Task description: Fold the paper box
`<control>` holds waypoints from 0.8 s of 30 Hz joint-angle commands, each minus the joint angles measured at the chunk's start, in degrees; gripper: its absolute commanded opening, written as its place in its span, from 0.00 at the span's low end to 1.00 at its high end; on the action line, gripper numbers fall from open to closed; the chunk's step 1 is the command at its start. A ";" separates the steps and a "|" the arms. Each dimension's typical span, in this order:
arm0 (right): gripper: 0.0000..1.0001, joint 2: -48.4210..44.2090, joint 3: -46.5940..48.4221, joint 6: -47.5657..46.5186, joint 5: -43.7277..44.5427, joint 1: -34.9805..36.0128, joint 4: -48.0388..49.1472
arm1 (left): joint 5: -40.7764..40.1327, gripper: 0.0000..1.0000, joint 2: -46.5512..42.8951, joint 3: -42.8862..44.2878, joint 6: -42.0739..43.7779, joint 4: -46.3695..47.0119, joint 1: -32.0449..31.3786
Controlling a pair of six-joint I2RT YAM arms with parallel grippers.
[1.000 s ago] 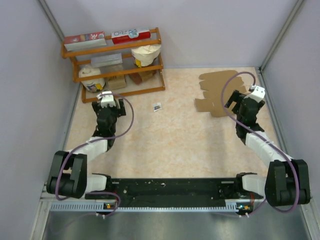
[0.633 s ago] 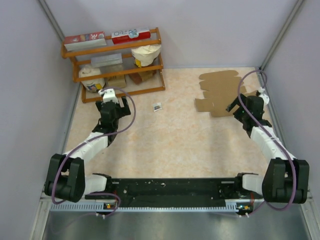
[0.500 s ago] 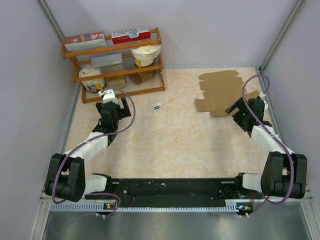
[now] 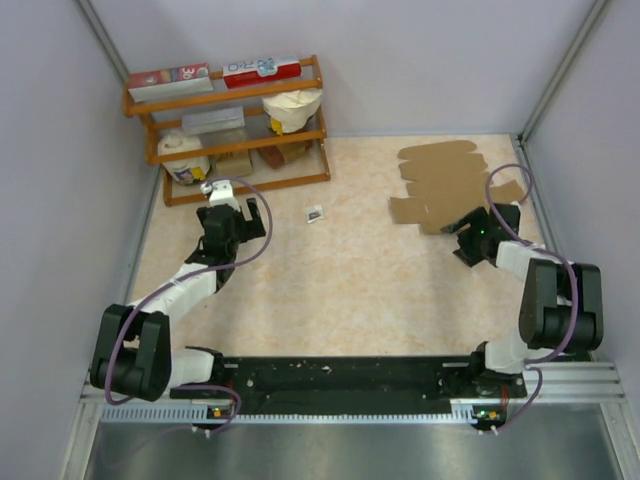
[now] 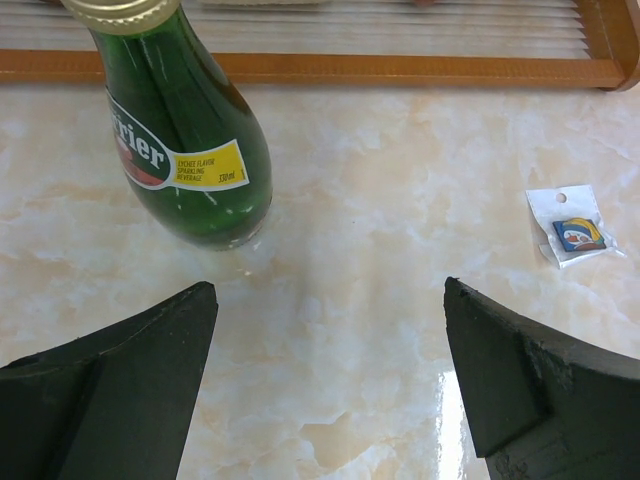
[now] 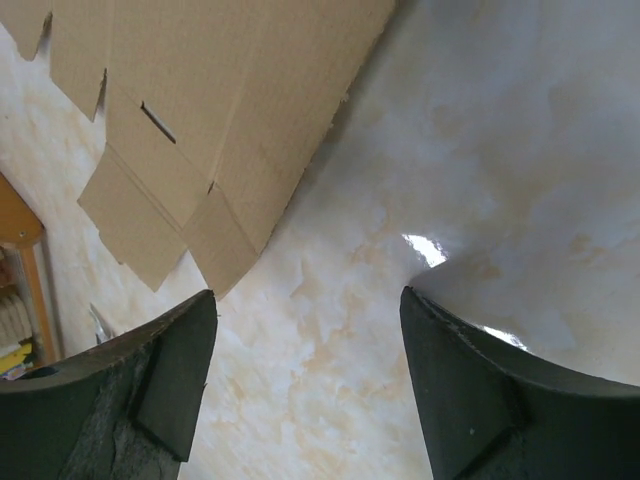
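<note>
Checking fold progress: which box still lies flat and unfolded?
The plain brown paper box, spread flat at far right; the two red-and-white printed boxes sit closed on the rack's top shelf.

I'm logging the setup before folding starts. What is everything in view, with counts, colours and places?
paper box: one, brown, flat, far right of table
shelf: one, orange wood, far left
printed boxes: two, red-and-white, shelf top
paper bag: one, cream, middle shelf
shelf goods: several, unclear
bottle: one, green, in front of shelf
packet: one, white, mid-table
table: one, beige marbled
left gripper: one, black, open, facing bottle
right gripper: one, black, open, beside paper box
</note>
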 commanded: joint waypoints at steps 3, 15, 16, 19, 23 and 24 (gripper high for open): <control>0.68 3.36 -0.13 4.02 3.04 -1.37 4.71 | 2.74 0.99 -0.68 1.36 -0.75 2.29 0.08; 0.59 11.53 2.59 7.10 4.90 -3.65 8.04 | 4.07 0.99 -1.47 1.36 -0.92 2.55 -0.01; 0.58 11.98 2.94 7.01 4.90 -3.74 8.13 | 3.89 0.99 -1.47 1.27 -0.92 2.55 -0.01; 0.55 13.47 3.99 7.01 4.90 -3.83 8.57 | 3.89 0.99 -1.64 1.10 -1.01 2.82 0.08; 0.45 15.05 4.87 7.10 4.29 -4.09 9.19 | 4.94 0.99 -1.29 1.27 -1.36 2.90 0.08; 0.43 15.40 4.88 7.19 4.11 -4.18 9.62 | 5.29 0.99 -1.29 1.27 -1.62 2.90 0.08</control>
